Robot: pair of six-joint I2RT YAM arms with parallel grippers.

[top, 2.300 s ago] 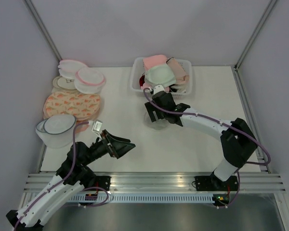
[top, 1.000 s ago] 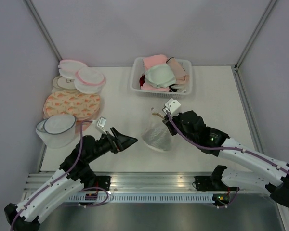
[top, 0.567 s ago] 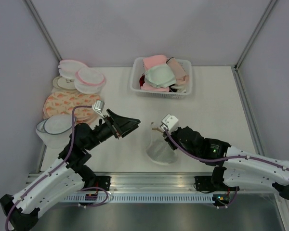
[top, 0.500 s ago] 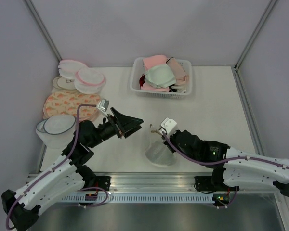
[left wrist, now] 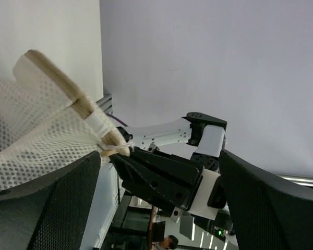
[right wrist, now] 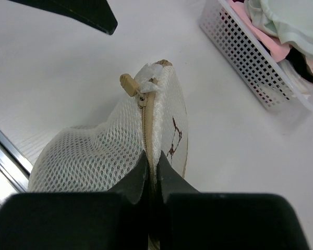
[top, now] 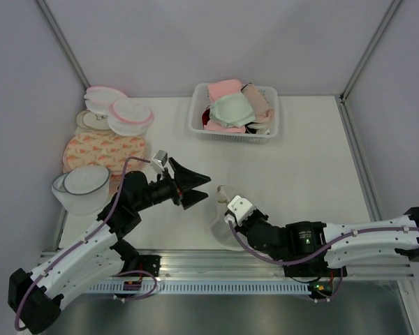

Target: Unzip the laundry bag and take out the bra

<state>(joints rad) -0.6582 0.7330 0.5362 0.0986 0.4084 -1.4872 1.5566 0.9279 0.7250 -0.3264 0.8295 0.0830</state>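
Reaches in from the near-left corner with the white-and-black left arm, black two-finger end effector point(top: 203, 188) spread wide and aimed right. Stretches the right arm low along the near edge, pinching its end effector point(right wrist: 152, 159) tight on the seam of the small white mesh laundry bag point(right wrist: 94, 156).

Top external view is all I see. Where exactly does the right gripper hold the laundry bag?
Observer: Right wrist view: the right gripper is shut on the laundry bag at its tan zipper rim.
Operator: Where is the zipper pull?
Observer: The zipper pull sits at the rim's far end, away from the grip.
Operator: And the left gripper?
Observer: Left wrist view: the left gripper is open, the rim just before it.
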